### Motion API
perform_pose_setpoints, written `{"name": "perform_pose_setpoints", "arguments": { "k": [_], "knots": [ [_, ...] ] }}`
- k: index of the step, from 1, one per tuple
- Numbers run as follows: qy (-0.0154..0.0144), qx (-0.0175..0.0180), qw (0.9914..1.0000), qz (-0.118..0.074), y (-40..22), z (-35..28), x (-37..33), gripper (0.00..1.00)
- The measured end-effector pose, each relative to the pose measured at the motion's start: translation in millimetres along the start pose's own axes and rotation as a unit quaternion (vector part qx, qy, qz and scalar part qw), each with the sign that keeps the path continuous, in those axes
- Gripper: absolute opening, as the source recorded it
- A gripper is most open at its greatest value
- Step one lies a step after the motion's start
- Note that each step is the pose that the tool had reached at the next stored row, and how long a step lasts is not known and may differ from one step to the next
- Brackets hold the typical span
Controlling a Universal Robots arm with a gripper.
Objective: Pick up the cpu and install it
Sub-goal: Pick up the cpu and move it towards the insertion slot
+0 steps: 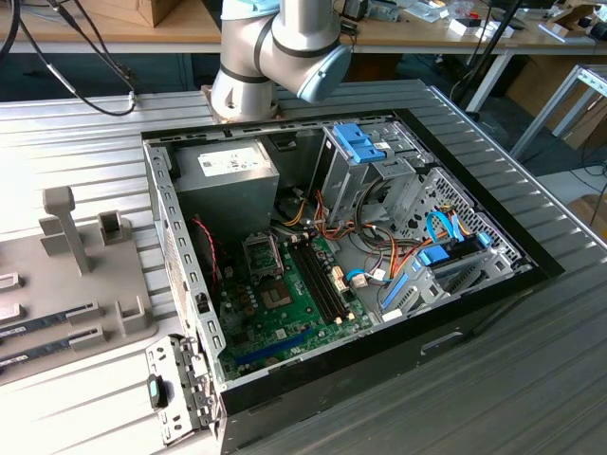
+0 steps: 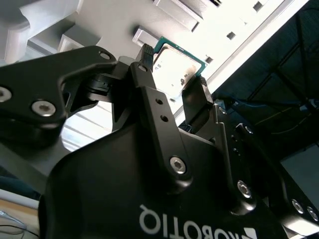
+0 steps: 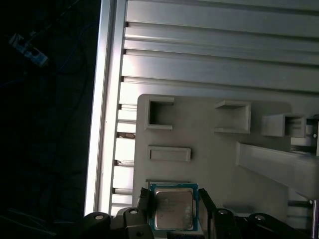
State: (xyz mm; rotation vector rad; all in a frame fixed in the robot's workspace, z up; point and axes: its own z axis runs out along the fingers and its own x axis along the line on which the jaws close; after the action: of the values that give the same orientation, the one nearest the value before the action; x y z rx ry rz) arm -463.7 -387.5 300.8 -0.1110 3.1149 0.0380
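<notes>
The cpu point(image 3: 173, 209) is being held silvery side up above the grey holder point(image 3: 219, 149), close to the holder edge that runs along the rim of the slatted table point(image 3: 209, 55). The gripper point(image 3: 174, 194) is holding it at a narrow setting, one of its black fingers point(image 3: 144, 199) on each of two opposite sides and pressing against the green border. The chip is already lifted clear of the holder. So the task is standing early: the grasp is made and the cpu is lifted, while installing is still waiting. The exterior view is giving what the wrist cameras are not: the open computer case point(image 1: 474, 313) lying on its side, the green motherboard point(image 1: 285, 313) inside it, and the black socket frame point(image 1: 263, 254) beside the grey power supply point(image 1: 228, 171), dark in its middle and not carrying the chip. It is also showing the arm point(image 1: 275, 47) at the table's far edge behind the case. The wrist views, in turn, are showing the grip itself, and the second wrist view is looking up along the fingers at the chip's bright lid.
</notes>
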Motion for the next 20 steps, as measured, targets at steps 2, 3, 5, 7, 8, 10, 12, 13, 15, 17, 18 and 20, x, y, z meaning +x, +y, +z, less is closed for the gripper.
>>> {"name": "perform_pose_setpoints", "arguments": {
  "k": [2, 3, 5, 7, 8, 10, 12, 13, 15, 17, 18, 20],
  "knots": [
    [0.0, 0.0, 1.0, 0.0, 0.0, -1.9, -0.1, 0.47],
    [0.0, 0.0, 1.0, 0.0, 0.1, -2.7, -0.1, 0.47],
    [0.0, 0.0, 1.0, 0.0, 0.1, -4.2, -0.1, 0.47],
    [0.0, 0.0, 1.0, 0.0, 0.1, -5.4, -0.1, 0.47],
    [0.0, 0.0, 1.0, 0.0, 0.2, -6.9, -0.2, 0.47],
    [0.0, 0.0, 1.0, 0.0, 0.2, -8.2, -0.2, 0.47],
    [0.0, 0.0, 1.0, 0.0, 0.2, -10.0, -0.2, 0.47],
    [0.0, 0.0, 1.0, 0.0, 0.3, -10.5, -0.3, 0.47],
    [0.0, 0.0, 1.0, 0.0, 0.3, -12.4, -0.3, 0.47],
    [0.0, 0.0, 1.0, 0.0, 0.3, -14.3, -0.4, 0.47],
    [0.0, 0.0, 1.0, 0.0, 0.4, -15.0, -0.4, 0.47],
    [0.0, 0.0, 1.0, 0.0, 0.4, -17.4, -0.5, 0.47]
  ]
}}
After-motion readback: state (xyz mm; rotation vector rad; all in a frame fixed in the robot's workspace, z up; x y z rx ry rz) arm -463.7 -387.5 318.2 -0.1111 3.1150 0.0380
